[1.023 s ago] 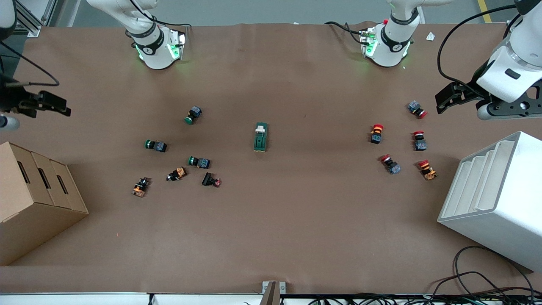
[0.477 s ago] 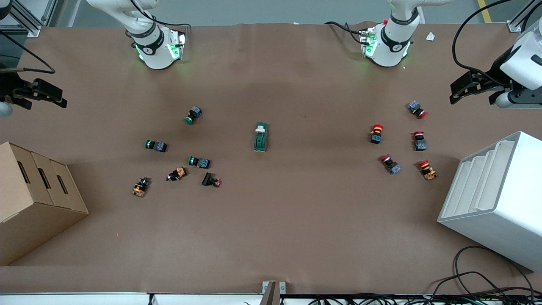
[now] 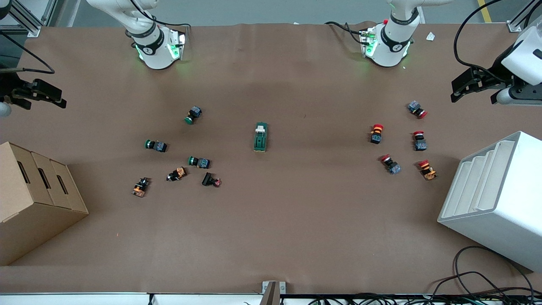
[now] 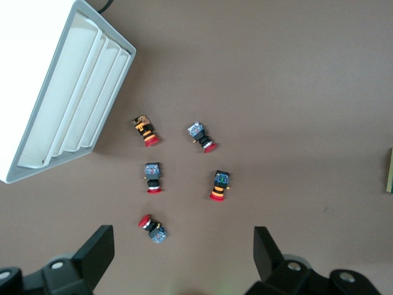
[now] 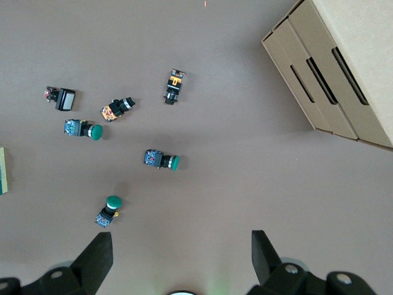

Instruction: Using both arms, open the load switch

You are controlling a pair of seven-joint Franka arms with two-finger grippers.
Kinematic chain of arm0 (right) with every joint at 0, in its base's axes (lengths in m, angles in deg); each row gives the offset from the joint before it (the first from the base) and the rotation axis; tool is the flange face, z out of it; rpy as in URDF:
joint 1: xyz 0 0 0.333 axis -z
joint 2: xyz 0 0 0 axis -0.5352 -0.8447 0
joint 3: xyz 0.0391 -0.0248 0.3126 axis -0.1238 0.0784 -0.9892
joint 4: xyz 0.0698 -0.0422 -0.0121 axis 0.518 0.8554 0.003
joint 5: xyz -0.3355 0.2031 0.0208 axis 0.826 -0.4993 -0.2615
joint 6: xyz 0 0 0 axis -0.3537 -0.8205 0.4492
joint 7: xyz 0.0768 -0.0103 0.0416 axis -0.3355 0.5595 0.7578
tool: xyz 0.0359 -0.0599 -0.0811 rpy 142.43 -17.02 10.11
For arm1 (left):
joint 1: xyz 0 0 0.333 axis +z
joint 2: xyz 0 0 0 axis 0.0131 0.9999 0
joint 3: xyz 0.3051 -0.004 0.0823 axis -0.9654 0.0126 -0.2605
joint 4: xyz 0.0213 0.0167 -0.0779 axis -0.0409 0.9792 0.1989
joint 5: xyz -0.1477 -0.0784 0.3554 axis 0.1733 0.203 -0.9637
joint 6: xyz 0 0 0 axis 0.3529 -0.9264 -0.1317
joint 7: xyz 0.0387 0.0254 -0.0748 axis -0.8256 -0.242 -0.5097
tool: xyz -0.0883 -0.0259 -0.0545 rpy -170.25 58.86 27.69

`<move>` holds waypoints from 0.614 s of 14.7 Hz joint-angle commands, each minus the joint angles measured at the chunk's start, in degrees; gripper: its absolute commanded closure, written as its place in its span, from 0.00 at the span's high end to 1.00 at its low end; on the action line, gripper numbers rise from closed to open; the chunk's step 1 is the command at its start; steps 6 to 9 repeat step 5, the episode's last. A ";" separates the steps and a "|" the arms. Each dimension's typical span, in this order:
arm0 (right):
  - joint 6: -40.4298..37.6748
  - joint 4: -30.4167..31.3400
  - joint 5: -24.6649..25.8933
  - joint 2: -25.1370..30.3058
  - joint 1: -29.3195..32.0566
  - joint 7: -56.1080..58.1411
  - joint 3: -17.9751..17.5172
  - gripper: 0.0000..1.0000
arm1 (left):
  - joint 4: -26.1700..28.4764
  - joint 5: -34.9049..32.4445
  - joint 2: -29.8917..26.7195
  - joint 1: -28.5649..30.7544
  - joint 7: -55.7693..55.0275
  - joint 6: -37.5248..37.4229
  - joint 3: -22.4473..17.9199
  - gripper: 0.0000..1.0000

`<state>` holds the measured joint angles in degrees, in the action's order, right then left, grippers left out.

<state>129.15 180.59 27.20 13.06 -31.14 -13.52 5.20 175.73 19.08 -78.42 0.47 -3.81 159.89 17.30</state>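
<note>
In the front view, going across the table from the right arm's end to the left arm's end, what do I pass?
Cardboard box → right gripper → mixed green and orange push-buttons → load switch → red push-buttons → left gripper → white tiered bin.

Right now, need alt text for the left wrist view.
The left gripper hangs open over brown table, five red-capped push-buttons scattered below it. A white slotted bin lies beside them; the load switch barely shows at the frame edge.
</note>
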 commanded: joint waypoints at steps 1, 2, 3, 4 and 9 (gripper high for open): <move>0.09 0.59 1.07 0.99 0.27 -0.50 -0.78 1.00 | -1.56 0.32 0.26 -0.34 1.46 -0.80 0.04 1.00; 0.01 0.59 1.07 0.99 0.27 -0.42 -0.78 1.00 | -1.56 0.32 0.26 -0.43 1.20 -0.80 0.13 1.00; 0.09 0.76 1.07 1.08 0.27 -0.50 -0.78 1.00 | -1.56 0.32 0.26 -0.43 0.76 -0.63 0.13 1.00; 0.18 0.68 1.07 1.08 0.27 -0.51 -0.86 1.00 | -1.56 0.23 0.26 -0.43 0.67 -0.37 0.13 1.00; 0.27 0.50 1.07 1.08 0.10 -0.51 -0.95 1.00 | -1.56 0.23 0.26 -0.43 0.58 -0.10 0.13 1.00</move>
